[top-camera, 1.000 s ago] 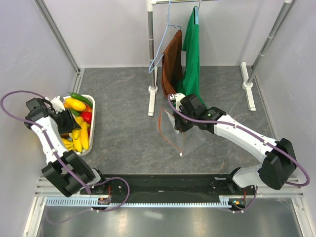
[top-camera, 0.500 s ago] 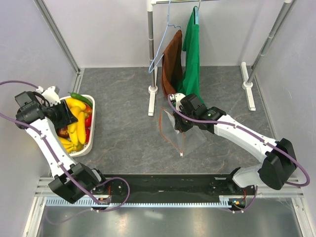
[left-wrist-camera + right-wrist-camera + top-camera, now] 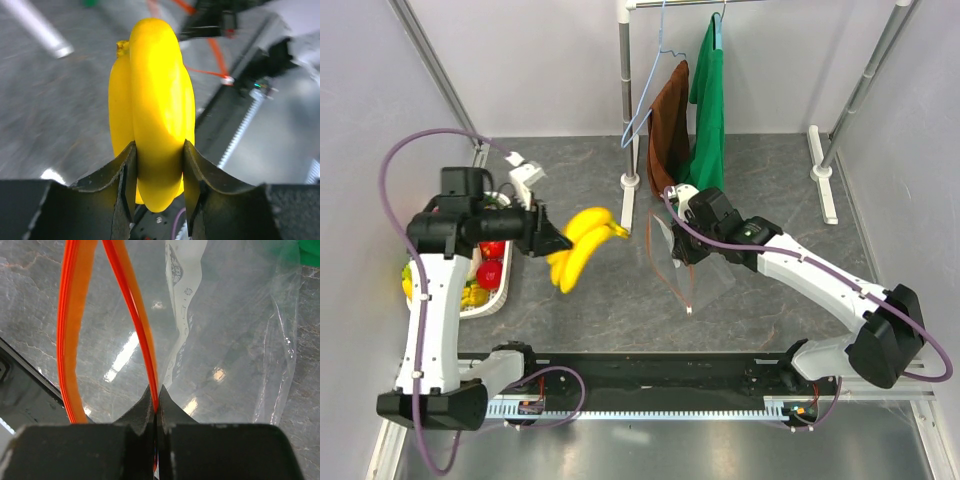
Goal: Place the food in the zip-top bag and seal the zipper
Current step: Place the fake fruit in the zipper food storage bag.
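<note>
- Banana bunch [image 3: 582, 250] hung in the air over the bench [image 3: 590, 320]. The left claw [image 3: 552, 241] gripped it at its 9 o'clock end in the top view, and its stem tip pointed toward 3 o'clock.
- In the left wrist view the two dark fingers [image 3: 123, 175] pressed against both sides of the yellow fruit, which stood up between them and filled the gap.
- Zip-top bag [image 3: 708, 275] was at the bunch's 3 o'clock, near it but not touching, with its upper edge held by the right claw [image 3: 682, 252].
- That right claw was closed tight on the zipper [image 3: 665, 270]. In the right wrist view its jaws pinched one red-orange strip while the other strip bowed away toward 9 o'clock, so the bag mouth gaped open.
- A small white slider [image 3: 688, 313] sat at the zipper's 6 o'clock end in the top view.
- The bag's white printed label [image 3: 180, 300] showed on the clear film, just beside the pinched strip.
- Other food sat in a white basket [image 3: 506, 272] at the bench's 9 o'clock side, partly hidden by the left arm; red pieces [image 3: 491, 272] were visible in it.
- At 12 o'clock stood a clothes rack [image 3: 624, 120] carrying a green cloth [image 3: 708, 100] and a brown cloth [image 3: 670, 125].
</note>
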Robot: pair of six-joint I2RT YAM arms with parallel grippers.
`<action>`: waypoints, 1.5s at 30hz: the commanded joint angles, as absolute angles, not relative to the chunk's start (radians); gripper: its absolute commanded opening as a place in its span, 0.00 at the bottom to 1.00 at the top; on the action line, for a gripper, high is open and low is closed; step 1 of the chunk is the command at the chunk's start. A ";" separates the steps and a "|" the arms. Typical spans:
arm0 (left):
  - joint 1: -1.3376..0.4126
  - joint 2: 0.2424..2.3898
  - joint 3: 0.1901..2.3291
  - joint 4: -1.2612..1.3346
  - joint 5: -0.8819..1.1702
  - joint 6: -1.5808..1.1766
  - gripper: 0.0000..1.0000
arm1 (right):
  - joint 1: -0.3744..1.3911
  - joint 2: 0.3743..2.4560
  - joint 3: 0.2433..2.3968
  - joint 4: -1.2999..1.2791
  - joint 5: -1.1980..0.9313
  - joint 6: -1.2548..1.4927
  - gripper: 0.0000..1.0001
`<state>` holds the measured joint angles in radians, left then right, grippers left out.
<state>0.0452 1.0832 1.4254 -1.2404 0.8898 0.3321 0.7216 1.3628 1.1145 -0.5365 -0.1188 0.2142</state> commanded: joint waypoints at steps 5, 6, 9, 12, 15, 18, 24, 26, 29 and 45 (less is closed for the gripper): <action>-0.289 1.161 1.393 -1.097 1.039 0.121 0.02 | 0.718 1.338 1.167 -0.506 -0.094 0.247 0.00; -0.314 1.167 1.393 -1.072 1.029 0.097 0.02 | 0.716 1.336 1.163 -0.506 -0.100 0.247 0.00; -0.391 1.187 1.400 -1.023 0.964 0.074 0.02 | 0.718 1.330 1.146 -0.506 -0.109 0.250 0.00; -0.446 1.216 1.391 -0.997 0.853 0.048 0.02 | 0.718 1.321 1.138 -0.505 -0.110 0.258 0.00; -0.457 1.261 1.371 -1.000 0.815 0.043 0.02 | 0.719 1.305 1.146 -0.508 -0.095 0.255 0.00; -0.457 1.281 1.359 -1.006 0.754 0.023 0.02 | 0.718 1.279 1.144 -0.511 -0.083 0.249 0.00; -0.459 1.359 1.371 -1.071 0.780 0.018 0.02 | 0.721 1.232 1.106 -0.482 -0.097 0.224 0.00; -0.463 1.382 1.381 -1.092 0.824 0.014 0.02 | 0.733 1.224 1.095 -0.462 -0.124 0.218 0.00; -0.466 1.434 1.378 -1.112 0.940 0.009 0.02 | 0.781 1.218 1.083 -0.431 -0.123 0.198 0.00; -0.442 1.615 1.269 -0.962 1.055 -0.225 0.10 | 0.873 1.244 0.991 -0.403 -0.190 0.149 0.00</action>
<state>-0.4618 1.5879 1.3109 -1.0779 0.9871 -0.1242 0.8494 1.2354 1.0222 -0.4332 -0.0952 0.1490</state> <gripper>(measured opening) 0.427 0.010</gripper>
